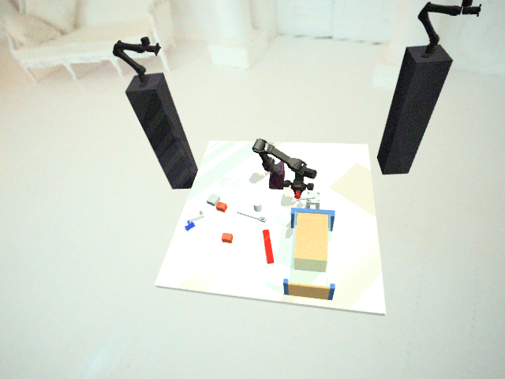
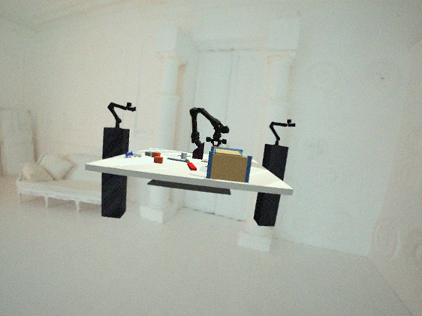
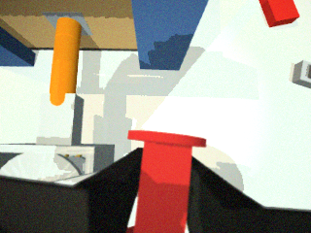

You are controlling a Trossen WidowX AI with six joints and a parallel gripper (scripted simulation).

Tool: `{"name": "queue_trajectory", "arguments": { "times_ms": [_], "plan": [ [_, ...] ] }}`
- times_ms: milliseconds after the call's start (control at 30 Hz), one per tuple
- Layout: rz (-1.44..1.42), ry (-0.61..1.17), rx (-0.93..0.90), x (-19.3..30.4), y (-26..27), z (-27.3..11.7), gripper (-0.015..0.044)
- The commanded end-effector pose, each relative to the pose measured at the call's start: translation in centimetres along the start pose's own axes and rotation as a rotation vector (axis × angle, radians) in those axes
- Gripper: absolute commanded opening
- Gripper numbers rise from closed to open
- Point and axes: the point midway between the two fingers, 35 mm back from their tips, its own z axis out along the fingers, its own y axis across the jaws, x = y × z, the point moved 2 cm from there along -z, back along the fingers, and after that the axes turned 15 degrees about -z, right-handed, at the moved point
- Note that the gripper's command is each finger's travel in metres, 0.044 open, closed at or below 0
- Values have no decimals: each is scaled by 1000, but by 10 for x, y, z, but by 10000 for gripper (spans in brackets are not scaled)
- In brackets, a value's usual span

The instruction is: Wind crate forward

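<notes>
My gripper (image 1: 297, 192) (image 2: 215, 144) (image 3: 162, 156) is shut on the red grip (image 3: 165, 186) of the winch handle. The handle's pale arm (image 1: 305, 198) reaches over the grey winch (image 1: 313, 194) (image 3: 103, 154). The key and hole are hidden. An orange strap (image 3: 65, 60) runs from the winch to the crate's front (image 3: 114, 29). The crate's tan top (image 1: 311, 233) looks flat inside the clear-panelled cubby. Its front is close to the blue frame (image 1: 312, 211) (image 3: 165, 34) at the winch end; whether they touch, I cannot tell.
A red bar (image 1: 267, 246) (image 3: 279, 12) lies beside the cubby. A long grey tool (image 1: 250, 215), a grey cylinder (image 1: 257, 207), orange blocks (image 1: 221, 206) (image 1: 226, 238), a grey block (image 1: 213, 199) and a blue piece (image 1: 189, 225) lie farther left. A tan panel (image 1: 308, 290) closes the cubby's near end.
</notes>
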Motion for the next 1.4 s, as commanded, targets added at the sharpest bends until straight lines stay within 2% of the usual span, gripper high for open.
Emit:
{"name": "queue_trajectory", "arguments": {
  "times_ms": [0, 1200, 1367],
  "plan": [
    [23, -7, 0, -10, 3, 5, 0],
    [8, -7, 11, -42, 16, 16, 0],
    [8, -7, 11, -42, 16, 16, 131]
  ]
}}
